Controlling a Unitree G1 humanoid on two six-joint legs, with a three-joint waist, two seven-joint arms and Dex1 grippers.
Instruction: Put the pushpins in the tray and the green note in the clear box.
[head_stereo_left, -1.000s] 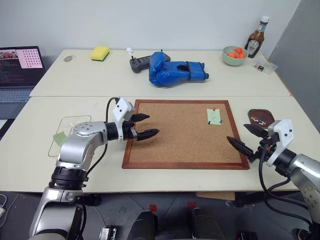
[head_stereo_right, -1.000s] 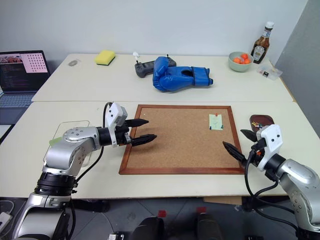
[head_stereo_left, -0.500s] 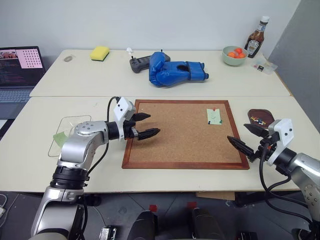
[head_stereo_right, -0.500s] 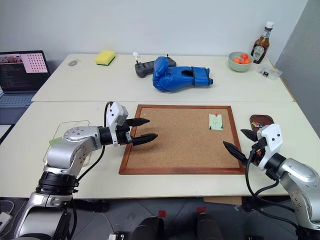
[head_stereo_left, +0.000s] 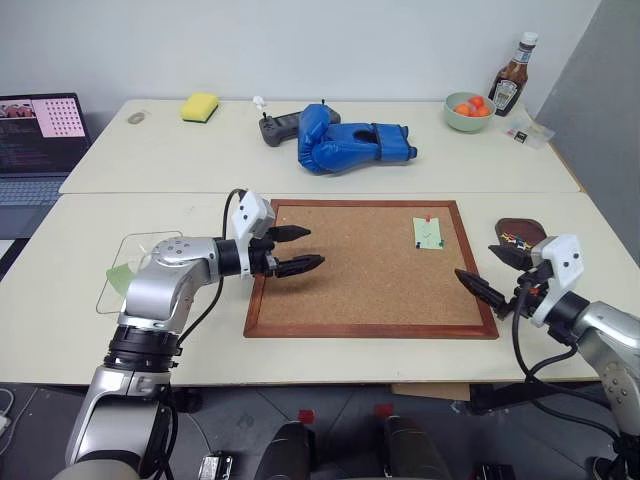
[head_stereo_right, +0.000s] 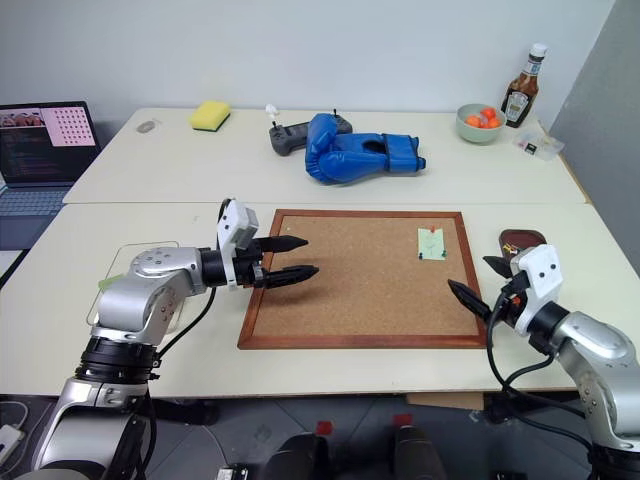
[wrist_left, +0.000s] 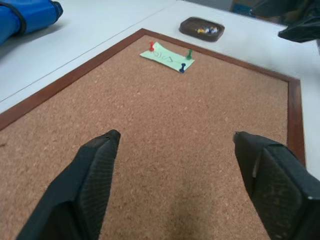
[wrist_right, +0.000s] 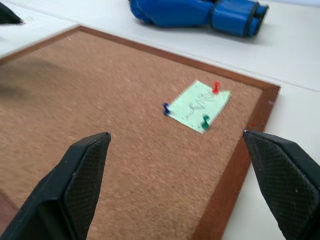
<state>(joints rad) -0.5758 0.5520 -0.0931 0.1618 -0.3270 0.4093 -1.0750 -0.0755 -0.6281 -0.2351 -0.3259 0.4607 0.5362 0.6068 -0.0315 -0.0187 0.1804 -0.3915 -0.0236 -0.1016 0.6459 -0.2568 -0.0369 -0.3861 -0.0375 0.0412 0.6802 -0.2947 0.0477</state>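
Clear box (head_stereo_left: 135, 262) on the table, behind the left arm, a green slip in it. Left gripper (head_stereo_left: 300, 249) over the corkboard's (head_stereo_left: 350, 290) near-left part, fingers (wrist_left: 95, 175) spread apart, nothing between them. Green note (head_stereo_left: 428, 233) well ahead of those fingers, fixed flat on the board's far right by red, green and blue pushpins (wrist_right: 215, 87). Right gripper (head_stereo_left: 487, 272) at the board's right edge, fingers wide apart, empty. Tray (head_stereo_left: 520, 235) just beyond its fingertips, coloured pins inside.
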